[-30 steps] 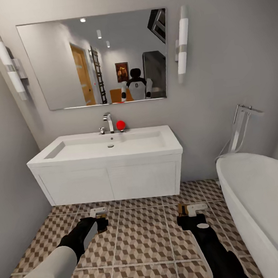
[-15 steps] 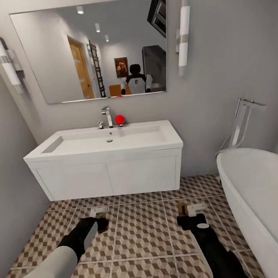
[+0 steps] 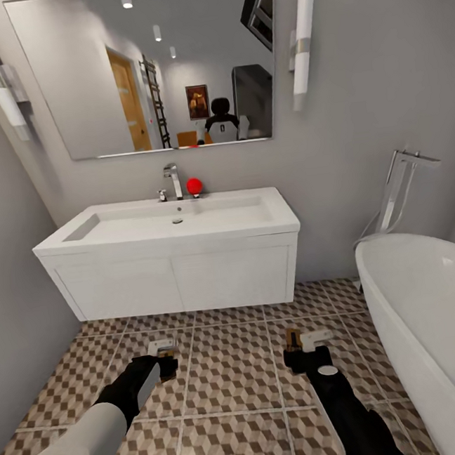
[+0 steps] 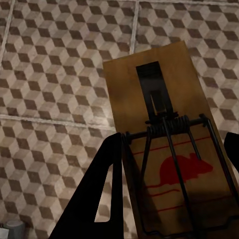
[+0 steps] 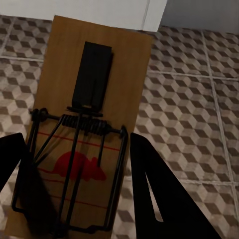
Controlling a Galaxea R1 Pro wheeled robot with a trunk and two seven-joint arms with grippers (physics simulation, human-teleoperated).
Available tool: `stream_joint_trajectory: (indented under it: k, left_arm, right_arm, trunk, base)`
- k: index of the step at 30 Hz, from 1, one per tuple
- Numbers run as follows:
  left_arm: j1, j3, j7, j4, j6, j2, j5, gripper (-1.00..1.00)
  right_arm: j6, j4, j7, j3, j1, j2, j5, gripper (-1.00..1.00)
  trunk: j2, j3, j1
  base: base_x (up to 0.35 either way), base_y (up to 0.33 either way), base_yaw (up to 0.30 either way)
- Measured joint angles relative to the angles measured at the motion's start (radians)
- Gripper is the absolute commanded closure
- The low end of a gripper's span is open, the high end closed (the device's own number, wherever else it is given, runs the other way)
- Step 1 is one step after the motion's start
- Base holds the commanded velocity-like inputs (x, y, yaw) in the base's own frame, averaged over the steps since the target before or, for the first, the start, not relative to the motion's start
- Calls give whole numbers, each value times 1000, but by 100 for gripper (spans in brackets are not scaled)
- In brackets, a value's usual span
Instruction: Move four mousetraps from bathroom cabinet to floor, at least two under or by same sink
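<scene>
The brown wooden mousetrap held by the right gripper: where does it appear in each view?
Head view: brown wooden mousetrap at the right gripper, lower middle, before the white sink.
Right wrist view: same mousetrap between the dark fingers.
Left wrist view: another mousetrap.
Shared landmark: cube-patterned tile floor.

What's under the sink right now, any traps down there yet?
Under the sink only patterned floor shows, no traps. The strip beneath the vanity is partly visible. Each gripper, left and right, holds a mousetrap above the tiles.
</scene>
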Motion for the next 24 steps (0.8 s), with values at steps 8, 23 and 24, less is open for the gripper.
stream_joint_trajectory:
  k: [8,23,24]
  left_arm:
    - [0,0,0,0,0,0,0,100]
    - [0,0,0,0,0,-8,0,100]
    - [0,0,0,0,0,-10,0,100]
  right_arm:
    - [-9,0,1,7,0,0,0,100]
    - [-38,0,-2,7,0,0,0,100]
    - [-38,0,-2,7,0,0,0,100]
  trunk:
    - [-56,-38,31]
    - [-161,-109,88]
    - [-168,-113,92]
  base:
    - [0,0,0]
    - [0,0,0]
    - [0,0,0]
